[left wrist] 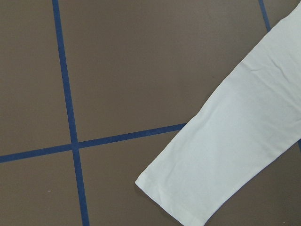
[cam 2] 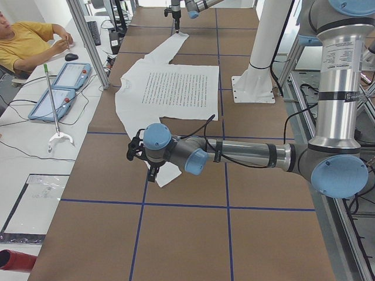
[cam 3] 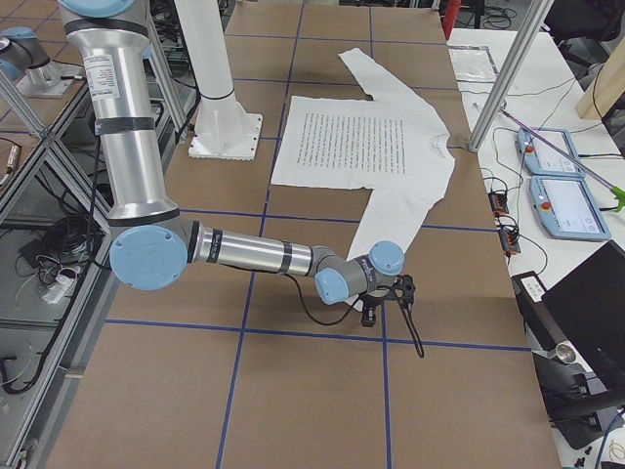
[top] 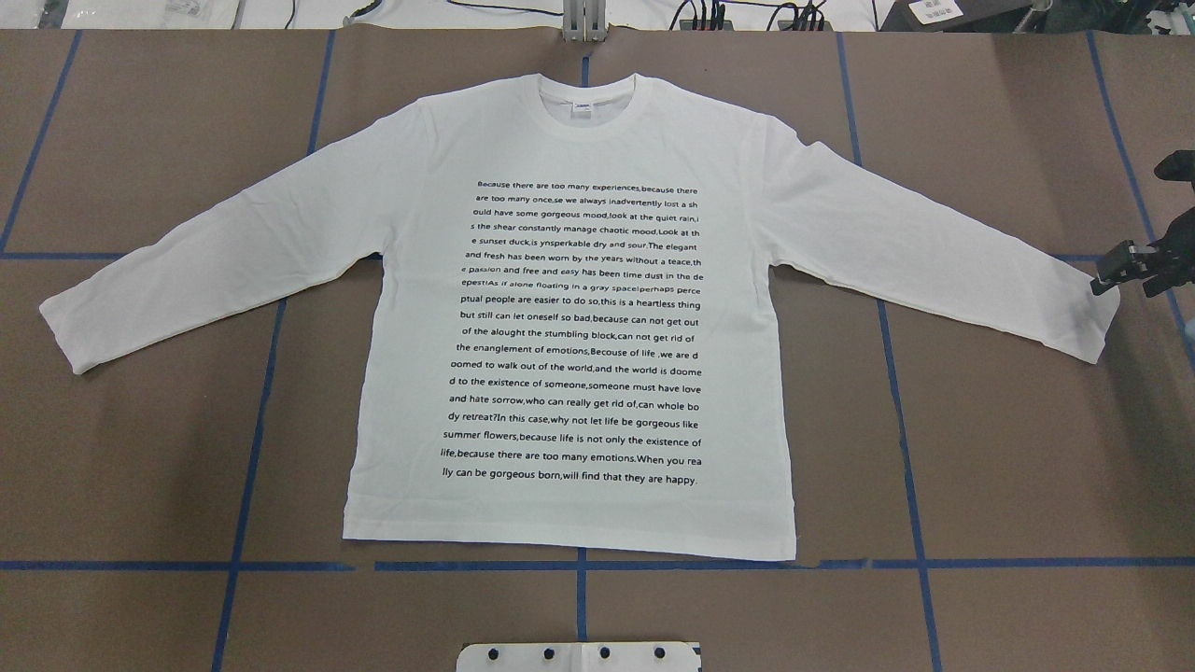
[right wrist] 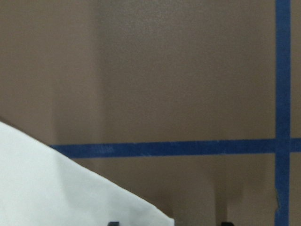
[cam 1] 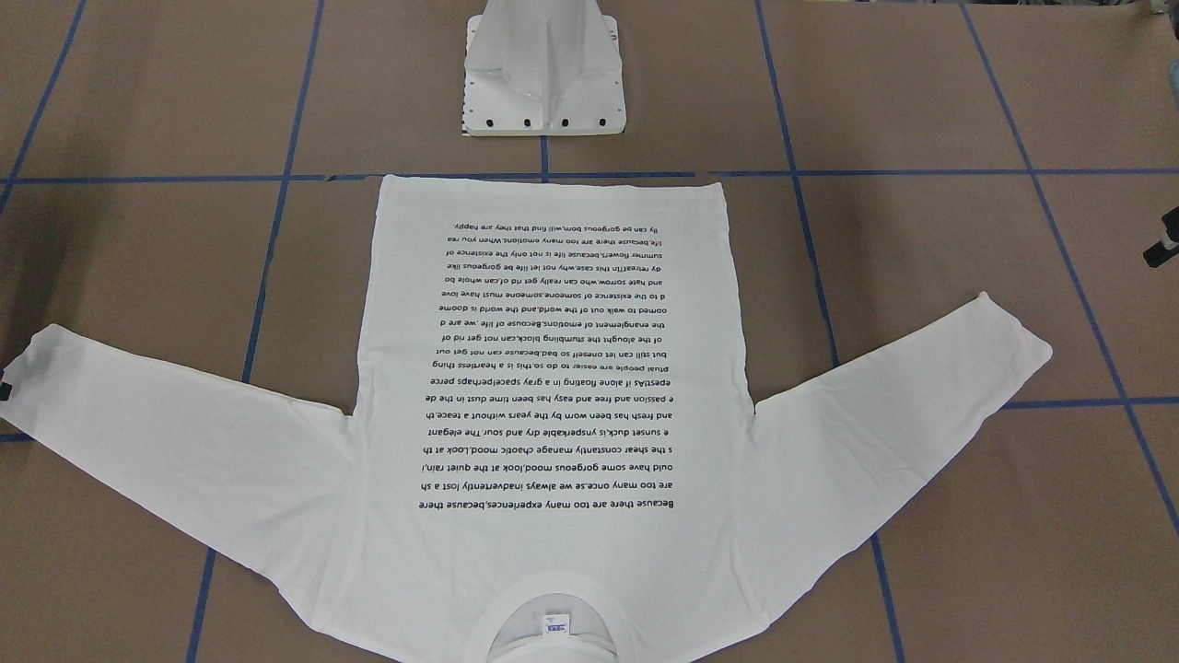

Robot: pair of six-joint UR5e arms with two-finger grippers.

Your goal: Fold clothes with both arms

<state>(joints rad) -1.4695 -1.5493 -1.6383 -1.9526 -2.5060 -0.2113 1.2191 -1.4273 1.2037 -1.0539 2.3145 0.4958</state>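
The white long-sleeved shirt (top: 569, 121) lies flat on the brown table, text block up, collar at the far side, both sleeves spread out. My right gripper (top: 1116, 271) hangs just above the cuff of the right sleeve (top: 1092, 322). In the right wrist view two fingertips (right wrist: 113, 223) stand apart at the bottom edge, with the cuff corner (right wrist: 56, 188) beside them. It holds nothing. My left gripper (cam 1: 1162, 241) is raised well above the table, out past the left sleeve cuff (cam 1: 1018, 336). The left wrist view shows that cuff (left wrist: 188, 188) but no fingers. That gripper is open.
The white pedestal base (cam 1: 543, 74) stands near the shirt's hem. Blue tape lines (top: 252, 420) grid the table. A side bench holds two tablets (cam 2: 58, 91) and a grabber stick, with a seated person (cam 2: 26, 41) beyond.
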